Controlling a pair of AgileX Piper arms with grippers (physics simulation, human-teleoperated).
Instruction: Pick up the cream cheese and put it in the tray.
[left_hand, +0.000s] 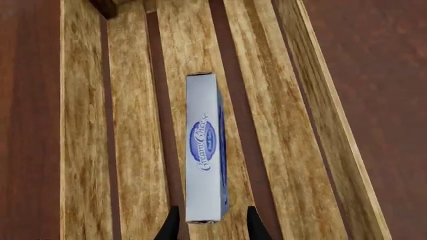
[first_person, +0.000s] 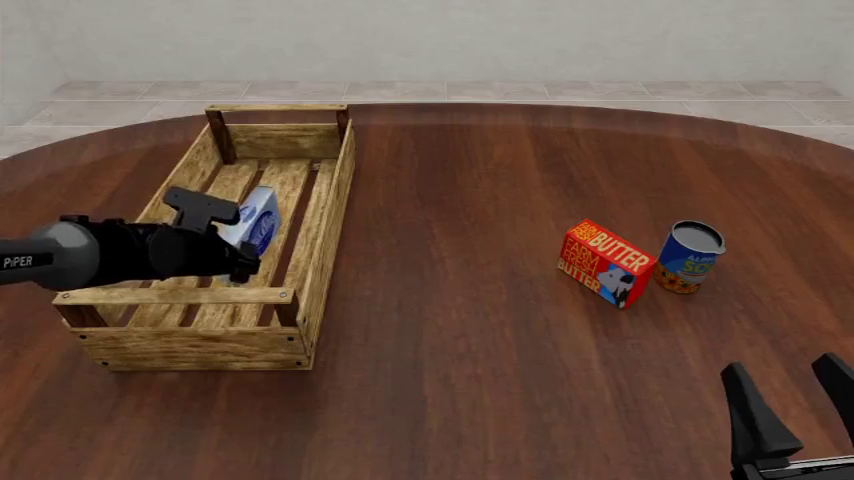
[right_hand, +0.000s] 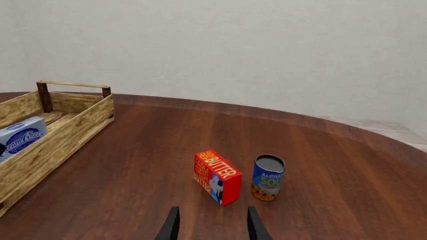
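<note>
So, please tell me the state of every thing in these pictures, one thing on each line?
cream cheese: inside the tray, standing on a narrow edge on the slats, between the left jaws.
tray: upright on the table, holding only the cream cheese.
left gripper: open, over the tray.
right gripper: open, holding nothing.
butter box: on the table, resting flat.
can: upright beside the butter box.

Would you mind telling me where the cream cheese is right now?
In the front view, the cream cheese stands on edge inside the tray at the table's left, right at the left gripper, well away from the butter box.
</note>
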